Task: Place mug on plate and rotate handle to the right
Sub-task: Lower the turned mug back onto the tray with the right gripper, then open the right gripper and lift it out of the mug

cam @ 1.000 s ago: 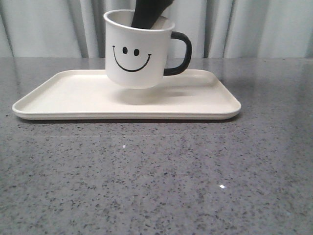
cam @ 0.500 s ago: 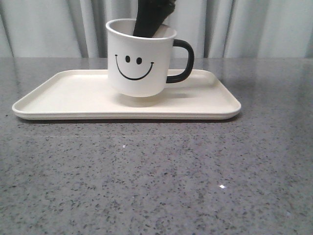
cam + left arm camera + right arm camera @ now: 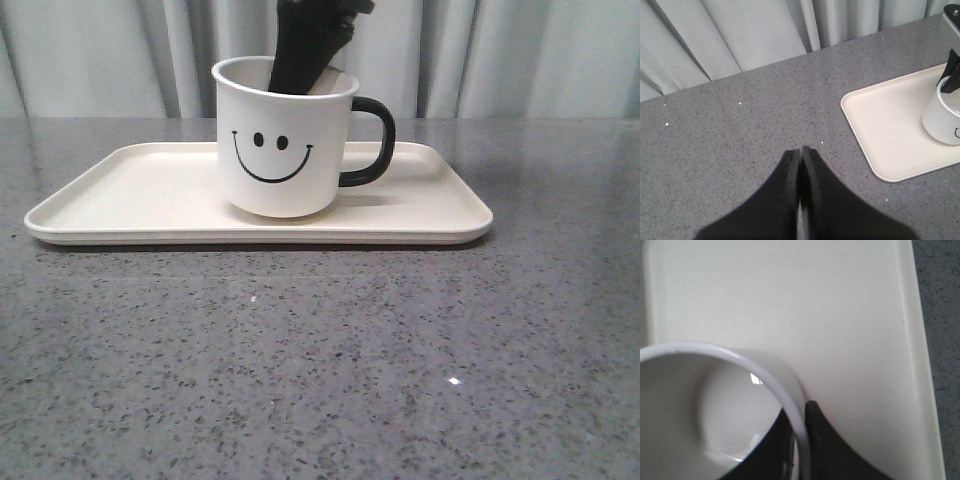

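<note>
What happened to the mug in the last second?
The mug came down: it hung above the plate and now seems to rest on it. The right gripper still pinches its rim, and the handle still points right. The plate and the left gripper kept their places.

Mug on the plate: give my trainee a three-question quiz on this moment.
1. True or false: the mug sits on the plate.
2. In the front view, the handle points: A) left B) right C) at the camera.
3. Fill in: the right hand pinches the mug's ____, one finger inside.

Key: 1 true; 2 B; 3 rim. The left hand is shut over the table, holding nothing.
</note>
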`<state>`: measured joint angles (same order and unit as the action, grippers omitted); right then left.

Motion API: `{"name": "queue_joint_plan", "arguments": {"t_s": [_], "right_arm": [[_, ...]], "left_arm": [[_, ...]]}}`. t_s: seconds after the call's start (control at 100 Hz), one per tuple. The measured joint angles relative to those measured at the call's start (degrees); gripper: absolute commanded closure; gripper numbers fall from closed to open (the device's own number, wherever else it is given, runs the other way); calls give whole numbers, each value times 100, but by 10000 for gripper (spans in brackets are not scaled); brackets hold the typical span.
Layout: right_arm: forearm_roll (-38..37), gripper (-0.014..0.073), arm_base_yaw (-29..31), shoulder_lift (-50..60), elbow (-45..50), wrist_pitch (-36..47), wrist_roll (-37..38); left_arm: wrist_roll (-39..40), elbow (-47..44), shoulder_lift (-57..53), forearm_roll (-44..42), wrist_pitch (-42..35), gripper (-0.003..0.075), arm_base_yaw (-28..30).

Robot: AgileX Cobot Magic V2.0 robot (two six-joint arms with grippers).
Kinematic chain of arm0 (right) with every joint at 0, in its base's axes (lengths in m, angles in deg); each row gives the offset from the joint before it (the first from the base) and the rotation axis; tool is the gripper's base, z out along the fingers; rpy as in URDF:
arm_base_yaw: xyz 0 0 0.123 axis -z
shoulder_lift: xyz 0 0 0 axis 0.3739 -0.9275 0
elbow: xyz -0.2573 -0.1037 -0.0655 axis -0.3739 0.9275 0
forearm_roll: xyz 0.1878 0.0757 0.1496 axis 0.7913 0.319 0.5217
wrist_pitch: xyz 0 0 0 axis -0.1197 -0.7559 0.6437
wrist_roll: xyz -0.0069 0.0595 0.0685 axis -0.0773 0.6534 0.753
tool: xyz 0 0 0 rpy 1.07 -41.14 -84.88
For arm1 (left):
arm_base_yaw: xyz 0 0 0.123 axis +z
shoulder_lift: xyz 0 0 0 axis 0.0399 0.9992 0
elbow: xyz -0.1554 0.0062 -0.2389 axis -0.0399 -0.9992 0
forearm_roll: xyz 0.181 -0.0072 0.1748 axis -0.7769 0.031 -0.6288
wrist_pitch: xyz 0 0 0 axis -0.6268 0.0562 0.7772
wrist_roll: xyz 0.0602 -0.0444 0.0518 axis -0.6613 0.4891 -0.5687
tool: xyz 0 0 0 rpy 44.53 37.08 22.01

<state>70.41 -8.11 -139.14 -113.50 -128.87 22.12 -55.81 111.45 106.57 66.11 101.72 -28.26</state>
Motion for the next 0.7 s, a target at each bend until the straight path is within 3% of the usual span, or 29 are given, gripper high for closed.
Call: {"name": "queue_joint_plan", "arguments": {"t_s": [0.7], "right_arm": [[0,707,-32,-63,9,9,-69]], "left_arm": [[0,0,0,45,0,740,0]]}}
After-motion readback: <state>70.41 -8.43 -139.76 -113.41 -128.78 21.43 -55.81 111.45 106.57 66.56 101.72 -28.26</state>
